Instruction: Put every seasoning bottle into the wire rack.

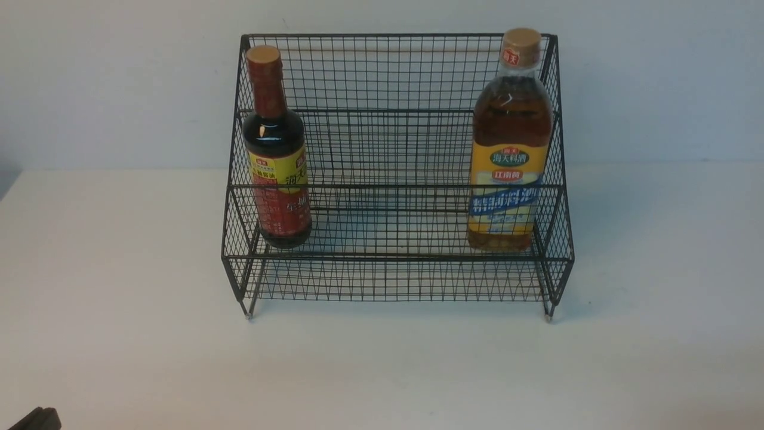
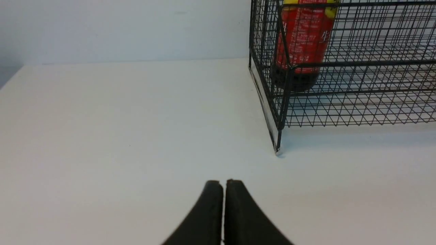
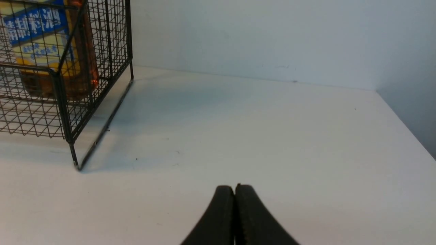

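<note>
The black wire rack [image 1: 394, 280] stands mid-table against the wall. A dark soy-sauce bottle [image 1: 276, 149] with a red-yellow label stands upright on the rack's lower tier at its left end. The wider amber bottle [image 1: 510, 143] with a yellow-blue label and tan cap stands upright at the right end. My left gripper [image 2: 224, 182] is shut and empty, low over the bare table in front of the rack's left corner [image 2: 279, 102]. My right gripper [image 3: 235, 186] is shut and empty too, off the rack's right corner [image 3: 66, 112]. The red label [image 2: 303, 37] and the amber bottle's base [image 3: 44, 51] show through the mesh.
The white table [image 1: 119, 298] runs to a pale wall behind the rack. A dark tip of my left arm [image 1: 37, 420] shows at the front view's lower left corner. The table's right edge [image 3: 408, 129] lies beyond my right gripper.
</note>
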You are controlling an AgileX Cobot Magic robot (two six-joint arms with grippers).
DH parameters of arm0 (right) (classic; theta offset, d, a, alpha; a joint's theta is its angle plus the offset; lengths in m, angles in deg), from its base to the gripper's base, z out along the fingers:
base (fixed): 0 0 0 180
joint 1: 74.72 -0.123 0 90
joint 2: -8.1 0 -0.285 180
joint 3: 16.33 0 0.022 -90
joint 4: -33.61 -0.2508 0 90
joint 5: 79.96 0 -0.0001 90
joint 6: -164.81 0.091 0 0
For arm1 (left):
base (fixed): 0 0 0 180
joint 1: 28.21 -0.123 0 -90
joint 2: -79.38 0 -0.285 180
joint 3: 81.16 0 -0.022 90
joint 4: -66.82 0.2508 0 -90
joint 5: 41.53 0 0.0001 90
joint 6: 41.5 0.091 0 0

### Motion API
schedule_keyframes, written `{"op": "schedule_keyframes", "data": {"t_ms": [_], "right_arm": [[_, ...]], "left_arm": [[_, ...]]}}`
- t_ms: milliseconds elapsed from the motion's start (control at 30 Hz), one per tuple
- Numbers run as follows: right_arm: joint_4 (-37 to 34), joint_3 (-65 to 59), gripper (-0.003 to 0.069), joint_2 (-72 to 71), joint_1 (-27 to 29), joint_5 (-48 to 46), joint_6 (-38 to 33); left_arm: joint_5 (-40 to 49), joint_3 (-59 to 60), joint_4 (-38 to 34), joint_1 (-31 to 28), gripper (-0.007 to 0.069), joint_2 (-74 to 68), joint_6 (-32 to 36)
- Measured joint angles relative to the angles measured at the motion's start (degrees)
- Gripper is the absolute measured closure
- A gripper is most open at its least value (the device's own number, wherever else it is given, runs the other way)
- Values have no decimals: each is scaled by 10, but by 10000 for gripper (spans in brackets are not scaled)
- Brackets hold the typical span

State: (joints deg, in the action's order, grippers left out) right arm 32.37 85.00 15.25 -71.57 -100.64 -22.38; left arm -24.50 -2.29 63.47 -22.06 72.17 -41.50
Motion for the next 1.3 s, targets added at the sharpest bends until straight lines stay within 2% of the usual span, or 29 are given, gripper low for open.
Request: {"op": "schedule_keyframes", "data": {"t_ms": [100, 300, 567, 1300], "right_arm": [[0, 0, 673, 0, 0, 0, 0], [0, 0, 673, 0, 0, 0, 0], [0, 0, 673, 0, 0, 0, 1], [0, 0, 673, 0, 0, 0, 4]], "left_arm": [[17, 0, 42, 25, 629, 0, -26], [41, 1, 66, 23, 629, 0, -27], [41, 1, 68, -27, 629, 0, -26], [41, 1, 68, -28, 629, 0, -26]]}}
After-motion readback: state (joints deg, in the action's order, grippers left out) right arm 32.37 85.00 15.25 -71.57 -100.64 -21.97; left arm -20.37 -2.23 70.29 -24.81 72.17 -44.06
